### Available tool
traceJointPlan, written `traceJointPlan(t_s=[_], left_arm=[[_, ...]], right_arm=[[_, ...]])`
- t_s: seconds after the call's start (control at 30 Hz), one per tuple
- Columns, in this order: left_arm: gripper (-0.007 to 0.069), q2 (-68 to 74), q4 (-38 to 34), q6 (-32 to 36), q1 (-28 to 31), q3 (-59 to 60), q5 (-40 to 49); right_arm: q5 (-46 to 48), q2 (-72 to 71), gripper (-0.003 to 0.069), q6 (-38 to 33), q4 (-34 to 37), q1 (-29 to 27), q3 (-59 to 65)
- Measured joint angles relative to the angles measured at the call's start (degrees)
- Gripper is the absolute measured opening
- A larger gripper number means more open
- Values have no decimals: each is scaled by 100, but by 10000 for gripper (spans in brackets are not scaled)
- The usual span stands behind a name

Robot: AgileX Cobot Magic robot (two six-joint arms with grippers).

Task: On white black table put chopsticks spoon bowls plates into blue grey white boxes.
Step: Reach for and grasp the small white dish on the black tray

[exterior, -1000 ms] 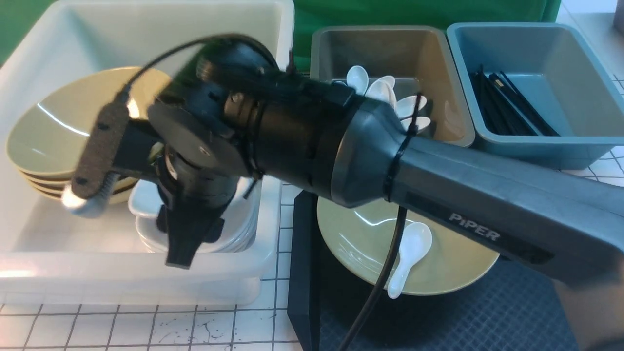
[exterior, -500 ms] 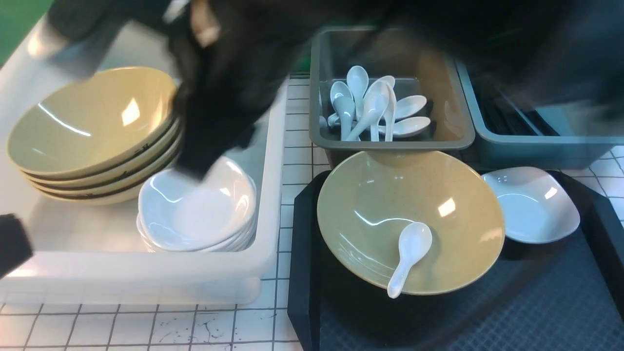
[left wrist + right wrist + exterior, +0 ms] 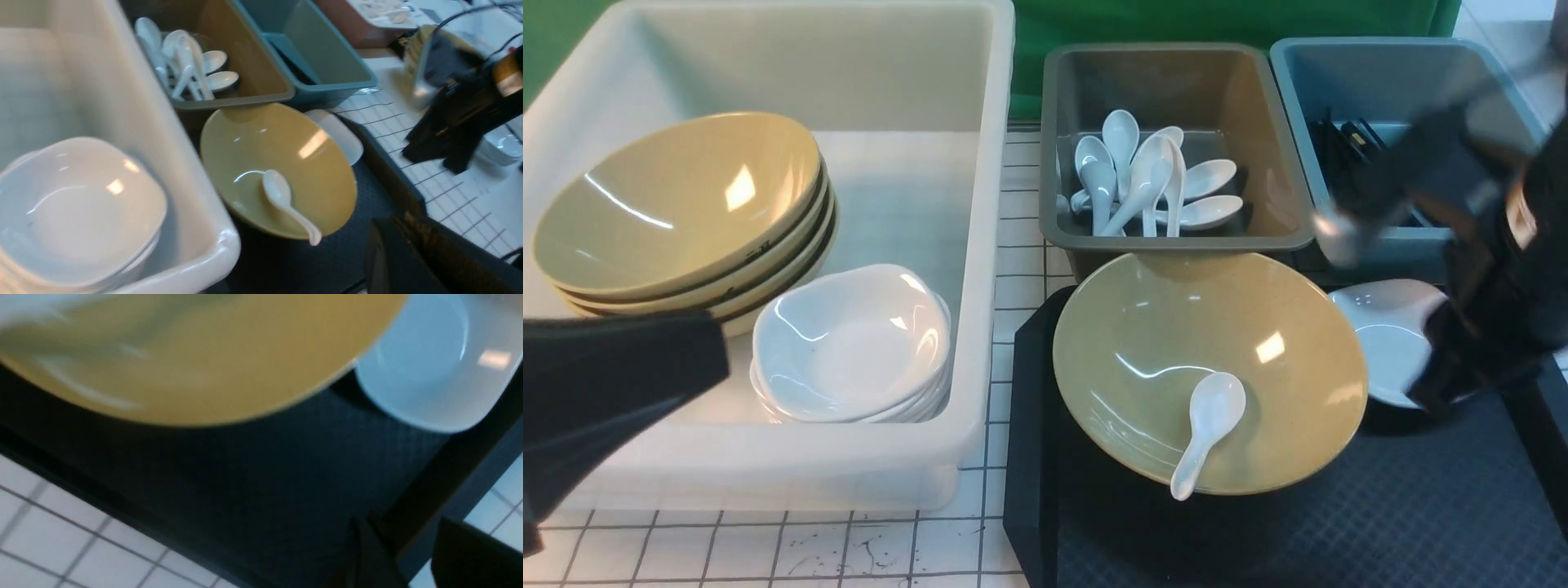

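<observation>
Mostly blurry on the right side.
Right arm (image 3: 1494, 245) is a smear hiding part of the plate (image 3: 1380, 335) and chopsticks (image 3: 1343, 143). Right pincer (image 3: 402, 539) is spread, empty. Left pincer (image 3: 408, 253), cut off, is squeezed tight. Spoon (image 3: 1205, 429) lies in the bowl (image 3: 1160, 343).

My gripper (image 3: 400, 526) is hanging with its jaws apart and empty over the black tray (image 3: 245, 477); a blurred yellow bowl (image 3: 204, 355) is overlapping a white plate (image 3: 425, 367) on it.
</observation>
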Motion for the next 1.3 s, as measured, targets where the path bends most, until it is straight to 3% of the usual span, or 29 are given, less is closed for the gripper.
traceJointPlan(t_s=[0.2, 0.33, 0.9, 1.13, 1.3], left_arm=[[0, 282, -944, 994, 0, 0, -419], [0, 440, -1331, 1416, 0, 0, -474], [0, 466, -1424, 1620, 0, 0, -559], [0, 466, -1513, 1620, 0, 0, -559], [0, 466, -1513, 1620, 0, 0, -559]], right_arm=[[-1578, 326, 430, -771, 347, -941, 803], [-2231, 782, 498, -1494, 593, -1253, 867], [-3690, 1971, 519, -2390, 681, -1300, 856], [-3991, 2061, 440, -2815, 677, -1300, 831], [-3857, 2133, 227, -3099, 725, -1283, 782]])
